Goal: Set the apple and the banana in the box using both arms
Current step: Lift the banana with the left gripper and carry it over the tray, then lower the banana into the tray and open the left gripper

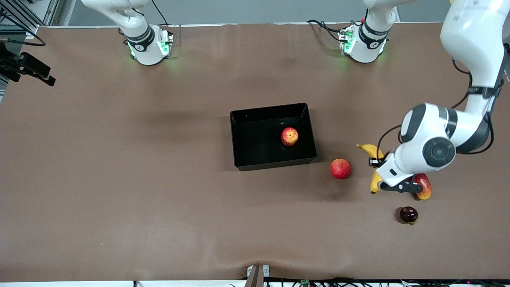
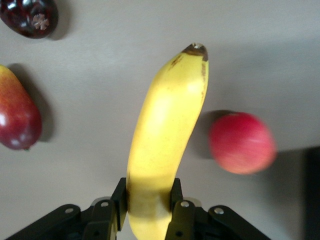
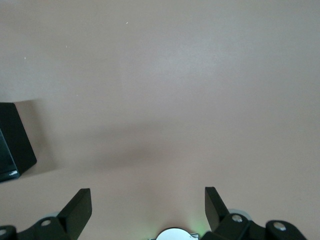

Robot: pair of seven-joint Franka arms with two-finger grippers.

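Observation:
The apple lies inside the black box at the table's middle. The yellow banana is held toward the left arm's end of the table, beside the box. My left gripper is shut on it; in the left wrist view the fingers clamp the banana near one end, and its dark tip points away. The banana is up off the table. My right gripper is open and empty over bare table, with a corner of the box at the view's edge. It is at the left edge of the front view.
A uniformly red round fruit sits between box and banana. A red-yellow mango lies partly under the left wrist. A dark fruit sits nearer the front camera. All three show in the left wrist view.

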